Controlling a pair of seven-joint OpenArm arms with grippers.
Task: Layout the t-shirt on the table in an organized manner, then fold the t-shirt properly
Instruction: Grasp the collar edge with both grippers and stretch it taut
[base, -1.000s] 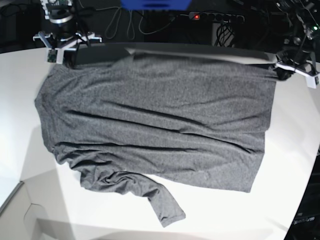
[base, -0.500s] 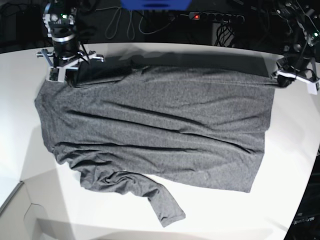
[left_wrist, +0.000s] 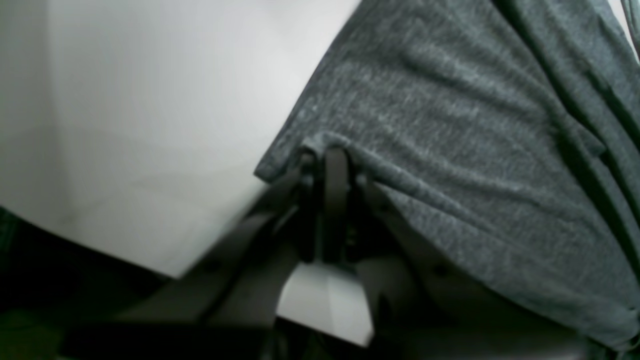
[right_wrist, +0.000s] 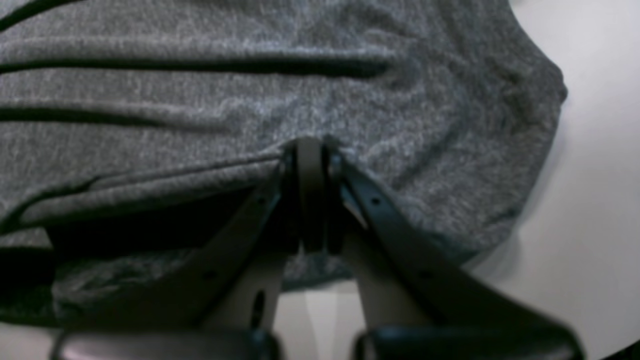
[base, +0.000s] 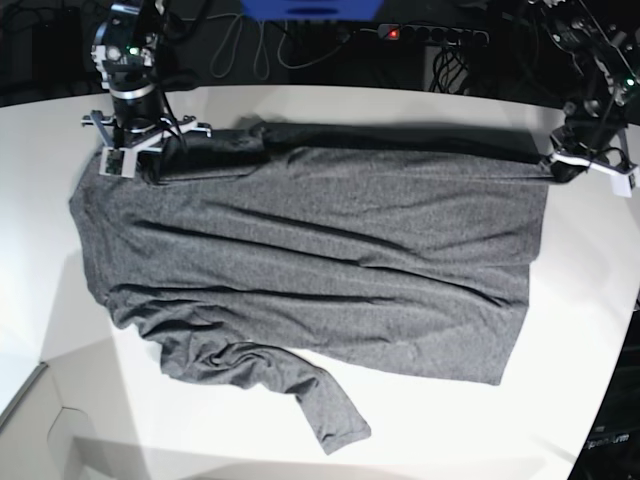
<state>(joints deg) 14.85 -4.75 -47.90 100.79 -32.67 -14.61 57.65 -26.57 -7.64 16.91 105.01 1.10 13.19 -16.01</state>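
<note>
Across the middle of the base view, the t-shirt (base: 320, 270) lies spread on the white tabletop (base: 590, 330), its far edge raised at two corners. At upper left of the frame my right claw (base: 135, 158) is closed tight on the fabric near the shoulder; at upper right my left claw (base: 562, 166) is likewise pinched shut on the hem corner. Each wrist view confirms a thin bite of cloth between the closed jaws, with folds radiating from the pinch.

For the step in hand, which I judge to be laying the far edge back down, I should lower both corners gently at matched height and pace, keeping the edge between them taut so it lands straight.

Material: thin heathered charcoal jersey, soft and wrinkly, with long shallow creases running across the torso. One sleeve (base: 325, 405) trails crumpled toward the lower centre. The tabletop is smooth and matte, so I expect the cloth to slide easily.
</note>
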